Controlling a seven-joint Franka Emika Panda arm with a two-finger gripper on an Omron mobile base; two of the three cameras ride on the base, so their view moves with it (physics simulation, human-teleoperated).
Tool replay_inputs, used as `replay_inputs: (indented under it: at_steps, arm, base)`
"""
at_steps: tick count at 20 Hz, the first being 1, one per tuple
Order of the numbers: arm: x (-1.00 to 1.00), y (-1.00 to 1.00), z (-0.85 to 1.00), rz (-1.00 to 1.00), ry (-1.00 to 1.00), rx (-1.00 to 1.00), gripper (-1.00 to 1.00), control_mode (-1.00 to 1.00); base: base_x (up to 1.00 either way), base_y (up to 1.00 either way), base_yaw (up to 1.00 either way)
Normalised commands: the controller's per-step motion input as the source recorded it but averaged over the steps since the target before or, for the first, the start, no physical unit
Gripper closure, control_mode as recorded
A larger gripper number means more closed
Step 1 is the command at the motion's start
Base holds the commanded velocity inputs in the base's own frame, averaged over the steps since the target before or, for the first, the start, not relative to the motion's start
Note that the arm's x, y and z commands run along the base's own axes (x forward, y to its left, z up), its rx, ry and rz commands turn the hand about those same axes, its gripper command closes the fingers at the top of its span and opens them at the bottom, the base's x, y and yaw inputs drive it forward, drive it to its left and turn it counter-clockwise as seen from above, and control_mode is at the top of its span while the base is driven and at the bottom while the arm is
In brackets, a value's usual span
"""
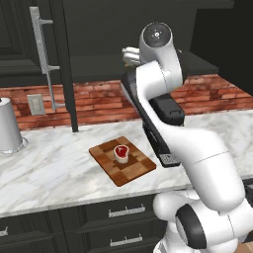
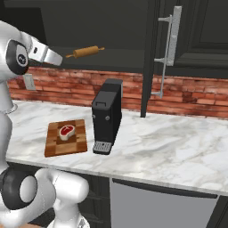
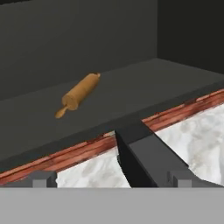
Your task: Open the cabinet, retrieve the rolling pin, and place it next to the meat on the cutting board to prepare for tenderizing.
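Cabinet (image 2: 196, 31) standing open; retrieval step in hand. Gripper (image 2: 57, 58) hovering wide open, empty, near rolling pin (image 2: 85, 52) lying on cabinet shelf (image 3: 131, 94). Next: advancing, closing around pin. Meat (image 2: 67, 132) resting on cutting board (image 2: 55, 144), on surface (image 2: 169, 147).

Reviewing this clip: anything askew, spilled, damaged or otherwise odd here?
Nothing spilled or damaged. The rolling pin lies at a slant on the open cabinet shelf, and the cutting board with the meat sits angled to the counter edge. Gripper open.
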Motion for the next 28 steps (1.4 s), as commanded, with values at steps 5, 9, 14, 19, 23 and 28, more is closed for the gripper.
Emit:
replay_inputs:
  at_steps: [5,9,14,19,23,28]
  arm:
    - [0.48,-0.06,-0.03,-0.11,0.10,-0.01,-1.00,-1.00]
    - [0.47,0.00,-0.13,-0.08,0.04,0.00,-1.00,-1.00]
    - [0.40,0.00,-0.18,-0.06,0.00,0.00,-1.00,-1.00]
    - [0.53,0.00,-0.16,-0.04,0.00,0.01,-1.00,-1.00]
    - [0.43,0.00,-0.01,-0.03,0.00,0.00,-1.00,-1.00]
    - [0.41,0.00,0.00,-0.01,0.02,0.00,-1.00,-1.00]
  base:
    - [0.00,0.00,0.00]
    - [0.00,0.00,0.00]
    - [0.00,0.00,0.00]
    - [0.00,0.00,0.00]
    - [0.00,0.00,0.00]
    - [0.00,0.00,0.00]
